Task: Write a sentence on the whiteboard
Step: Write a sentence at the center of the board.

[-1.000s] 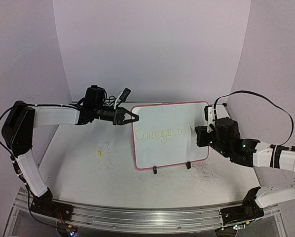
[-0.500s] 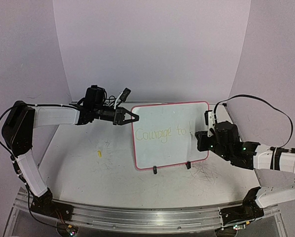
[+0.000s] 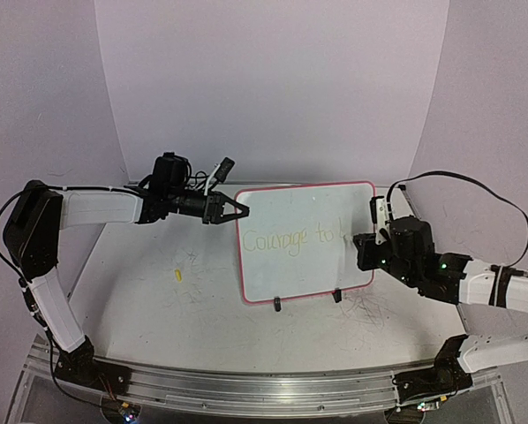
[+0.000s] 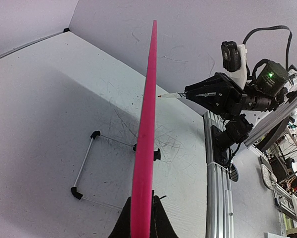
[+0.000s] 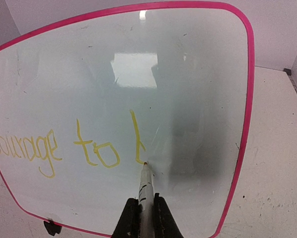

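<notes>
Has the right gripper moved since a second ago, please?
Yes: the right gripper has shifted slightly toward the near edge, lower along the right rim of the whiteboard.

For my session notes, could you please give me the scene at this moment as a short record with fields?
Board: pink-rimmed glossy white rectangular whiteboard, standing on black clip feet
Writing: pale-yellow handwritten sentence, reads "Courage to" plus one stroke
Left tool: shut on the whiteboard's left rim
Right tool: shut on thin white marker, tip at last stroke
</notes>
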### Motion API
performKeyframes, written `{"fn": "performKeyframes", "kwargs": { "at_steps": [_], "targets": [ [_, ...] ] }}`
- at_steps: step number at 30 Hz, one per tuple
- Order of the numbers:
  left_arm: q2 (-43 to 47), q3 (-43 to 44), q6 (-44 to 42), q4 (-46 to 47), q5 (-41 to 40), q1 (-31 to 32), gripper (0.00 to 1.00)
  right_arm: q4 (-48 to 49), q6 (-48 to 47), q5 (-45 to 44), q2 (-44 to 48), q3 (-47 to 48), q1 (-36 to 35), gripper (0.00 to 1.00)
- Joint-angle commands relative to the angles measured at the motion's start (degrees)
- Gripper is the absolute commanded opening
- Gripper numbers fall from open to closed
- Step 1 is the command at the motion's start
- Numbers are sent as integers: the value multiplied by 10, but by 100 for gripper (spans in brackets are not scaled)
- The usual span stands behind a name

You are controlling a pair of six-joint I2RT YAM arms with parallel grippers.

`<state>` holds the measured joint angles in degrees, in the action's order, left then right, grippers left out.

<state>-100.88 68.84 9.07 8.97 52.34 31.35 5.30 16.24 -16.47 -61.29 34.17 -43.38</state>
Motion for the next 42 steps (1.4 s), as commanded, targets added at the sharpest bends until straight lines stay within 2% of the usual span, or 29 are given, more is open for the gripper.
{"fn": "performKeyframes", "kwargs": {
  "at_steps": [1,23,31,42],
  "targets": [
    [10,-5,-48,-10,-63,-1,0,28,-5,-11,-11,23,3,0],
    [12,-6,-49,-9,-62,0,0,31,13,-85,-9,16,4,0],
    [14,-7,-49,-9,-62,0,0,60,-4,-61,-20,29,4,0],
    [12,-7,-49,-10,-60,1,0,45,-7,-35,-24,26,4,0]
  ]
}}
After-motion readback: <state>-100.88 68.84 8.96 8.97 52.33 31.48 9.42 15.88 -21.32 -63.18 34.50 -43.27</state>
